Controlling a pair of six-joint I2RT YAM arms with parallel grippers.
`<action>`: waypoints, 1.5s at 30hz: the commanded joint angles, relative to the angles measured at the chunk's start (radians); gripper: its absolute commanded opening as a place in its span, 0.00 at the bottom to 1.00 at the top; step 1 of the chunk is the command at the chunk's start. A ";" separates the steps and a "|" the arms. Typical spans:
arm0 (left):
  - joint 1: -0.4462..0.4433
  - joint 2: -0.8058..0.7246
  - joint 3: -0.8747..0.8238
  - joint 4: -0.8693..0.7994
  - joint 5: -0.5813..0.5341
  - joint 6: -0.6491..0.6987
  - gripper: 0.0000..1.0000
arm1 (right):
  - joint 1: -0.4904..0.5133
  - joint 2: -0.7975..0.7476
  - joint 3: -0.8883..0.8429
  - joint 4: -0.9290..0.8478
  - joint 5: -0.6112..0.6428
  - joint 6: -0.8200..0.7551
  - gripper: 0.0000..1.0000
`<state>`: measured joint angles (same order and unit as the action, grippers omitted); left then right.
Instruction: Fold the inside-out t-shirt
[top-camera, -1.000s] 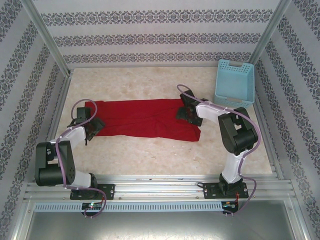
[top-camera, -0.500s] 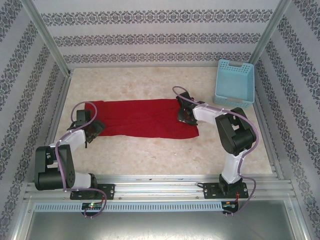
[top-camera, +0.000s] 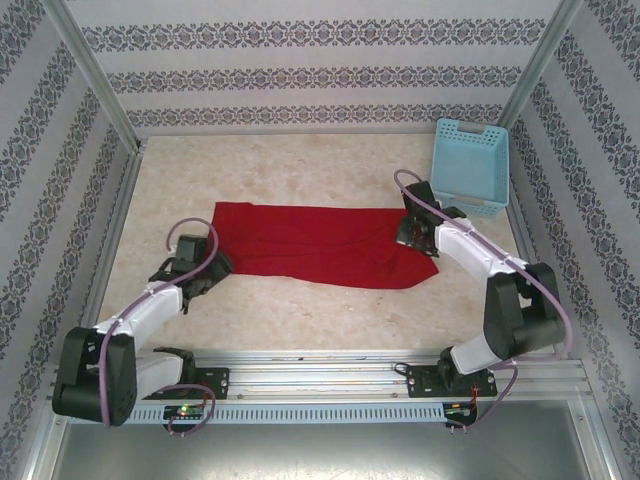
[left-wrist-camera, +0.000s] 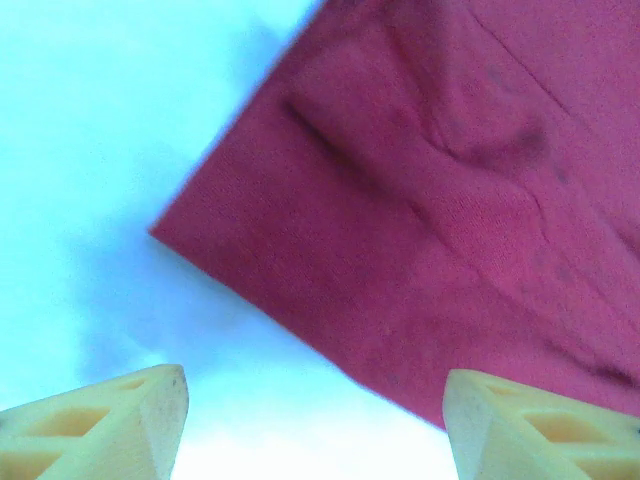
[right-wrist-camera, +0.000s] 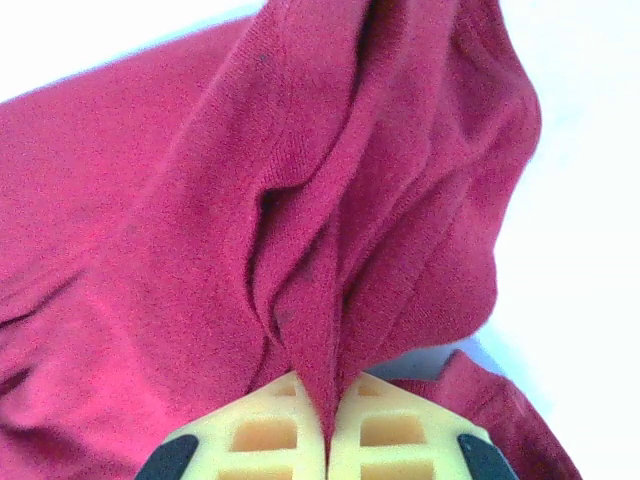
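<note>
Red t-shirt (top-camera: 320, 243) has shifted right across desk (top-camera: 300, 165) | right jaws clenched on a pinched fold at its right end | left jaws released, wide apart, just off its left corner

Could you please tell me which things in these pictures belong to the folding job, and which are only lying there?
Belonging to the job:
- red t-shirt, spread on the table
- right gripper, shut on a pinch of the shirt's cloth
- left gripper, open by the shirt's corner, holding nothing

Only lying about:
- light blue plastic basket, at the far right, apart from the shirt
</note>
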<state>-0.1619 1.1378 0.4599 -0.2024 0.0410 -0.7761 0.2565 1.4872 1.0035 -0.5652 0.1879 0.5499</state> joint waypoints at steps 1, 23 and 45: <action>-0.075 -0.067 0.015 -0.112 -0.098 -0.051 0.71 | 0.032 -0.027 0.106 -0.143 0.134 -0.125 0.00; 0.029 0.199 0.258 -0.084 -0.079 0.131 0.74 | 0.358 0.338 0.710 -0.551 0.352 -0.195 0.00; -0.053 0.464 0.396 0.054 0.147 0.184 0.65 | -0.158 -0.051 -0.061 -0.115 -0.075 -0.082 0.02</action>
<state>-0.2005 1.5597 0.8345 -0.1925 0.1547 -0.6121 0.0998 1.4239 0.9562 -0.7448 0.1738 0.4469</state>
